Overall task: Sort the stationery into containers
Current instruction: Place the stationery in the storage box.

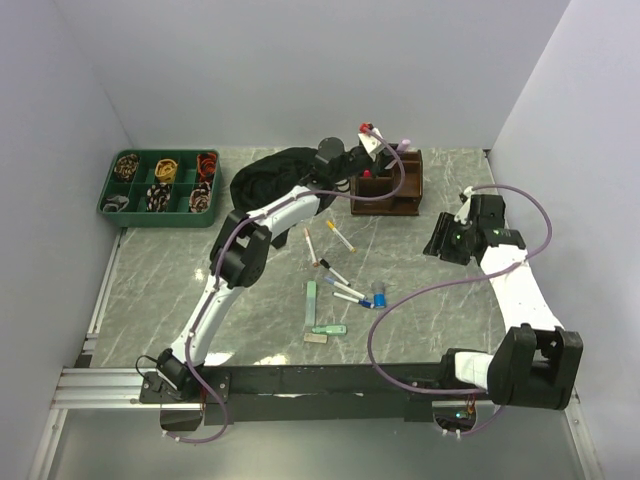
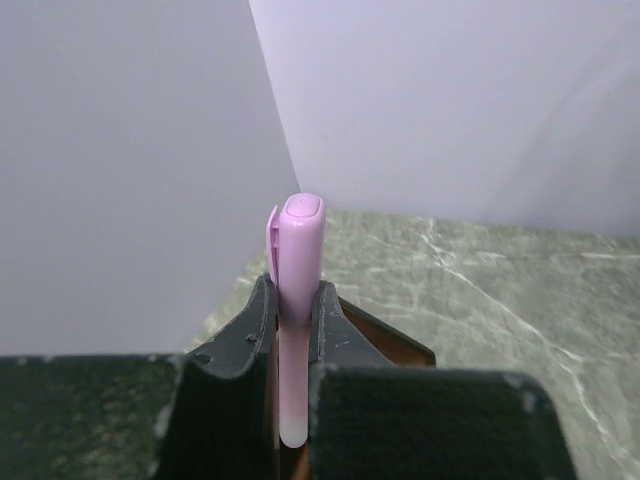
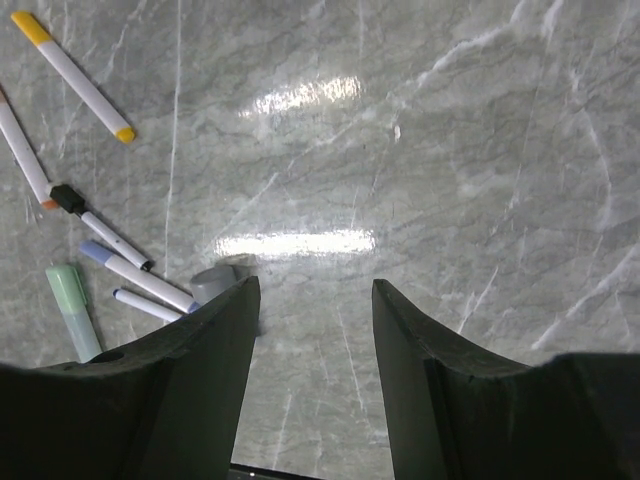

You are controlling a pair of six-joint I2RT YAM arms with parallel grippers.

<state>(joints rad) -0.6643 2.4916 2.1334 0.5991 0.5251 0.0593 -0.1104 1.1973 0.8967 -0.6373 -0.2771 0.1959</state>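
Loose pens (image 1: 335,275), a green highlighter (image 1: 312,298) and a blue-capped piece (image 1: 379,296) lie scattered mid-bench (image 1: 420,270). Right pincer (image 3: 310,290) hovers just right of them, released, jaws wide over bare marble. Further back, left pincer (image 2: 295,300) is clenched on the pink highlighter (image 2: 300,250), right above the brown wooden organiser (image 1: 385,195). Black cloth (image 1: 270,170) sits left of it, green tray (image 1: 155,217) far left
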